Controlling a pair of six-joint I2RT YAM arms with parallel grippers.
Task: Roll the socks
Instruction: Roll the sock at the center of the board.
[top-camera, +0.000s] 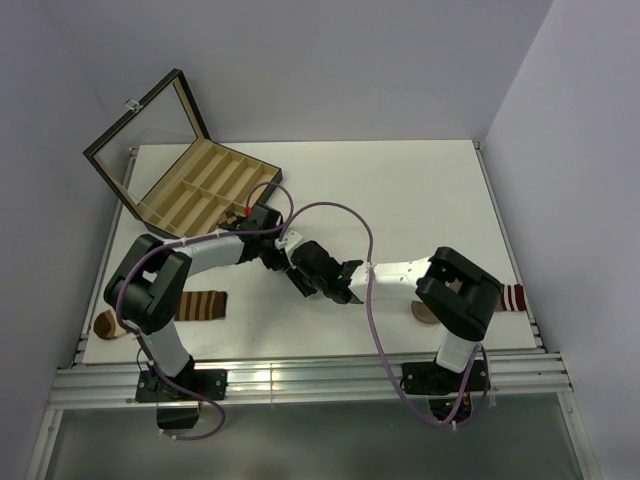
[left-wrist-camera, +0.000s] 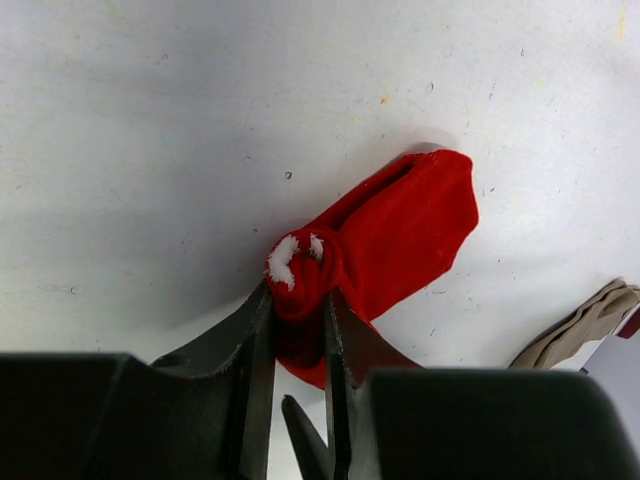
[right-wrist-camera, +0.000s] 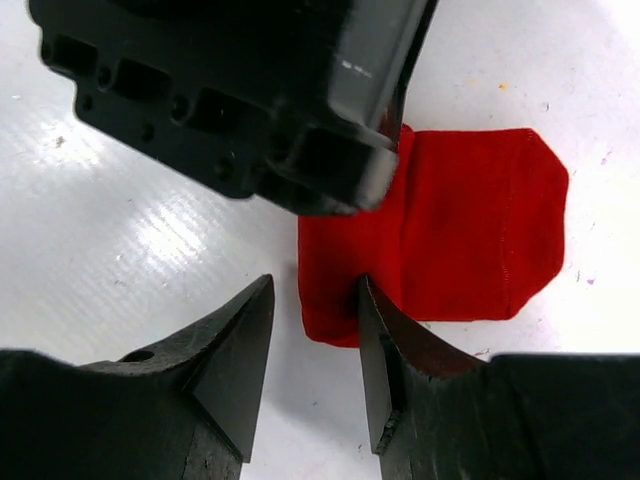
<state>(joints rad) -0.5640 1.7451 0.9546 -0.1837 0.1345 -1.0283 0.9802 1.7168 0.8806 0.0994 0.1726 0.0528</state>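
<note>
- Left gripper (left-wrist-camera: 298, 296) pinches rolled end of red sock (left-wrist-camera: 405, 225); flat part runs straight away from jaws
- Right gripper (right-wrist-camera: 316, 292), half-open, empty, poised around rolled part's near end

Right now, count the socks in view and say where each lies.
3 certain: red sock, partly rolled in the left jaws mid-table; striped sock by the left arm's base; brown-and-white one at the right edge. Tan bits beside both arms are the feet of those last two.

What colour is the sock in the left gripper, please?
The sock is bright red, white at its rolled cuff; the left wrist view shows it best.
</note>
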